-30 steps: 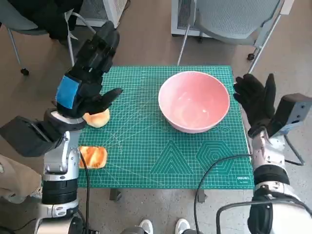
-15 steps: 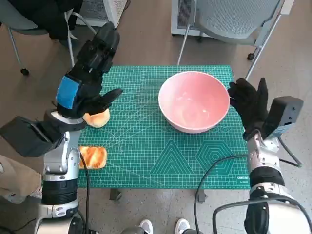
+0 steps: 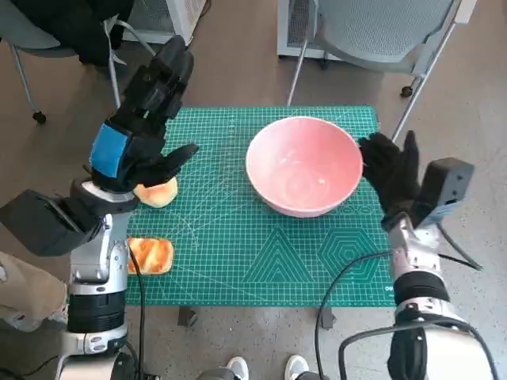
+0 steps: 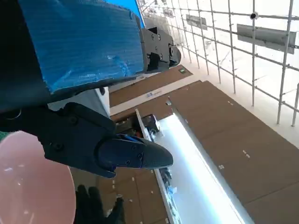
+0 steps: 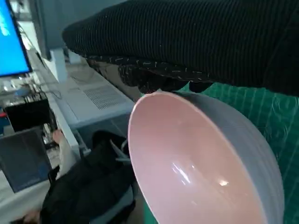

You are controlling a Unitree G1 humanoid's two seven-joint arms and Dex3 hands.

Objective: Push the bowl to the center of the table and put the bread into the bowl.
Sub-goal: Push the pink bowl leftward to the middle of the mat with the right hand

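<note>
A pink bowl [image 3: 303, 164] stands on the green cutting mat [image 3: 238, 237], right of the middle; its rim shows in the left wrist view [image 4: 32, 182] and it fills the right wrist view [image 5: 196, 172]. My right hand [image 3: 390, 170], fingers spread, presses flat against the bowl's right side. One bread piece [image 3: 158, 192] lies at the mat's left edge, partly under my left hand [image 3: 139, 127]. A second, toasted bread piece [image 3: 150, 255] lies near the front left corner. My left hand hovers open above the mat's left part, holding nothing.
A grey chair [image 3: 372, 32] stands behind the table on the right. Another chair with dark cloth [image 3: 63, 28] is at the back left. A black cable [image 3: 348, 277] loops over the mat's front right corner. A person's shoes [image 3: 265, 368] show at the front edge.
My right hand has moved left, met the bowl's right side and pushed the bowl a little to the left. The left hand and both bread pieces have stayed where they were.
</note>
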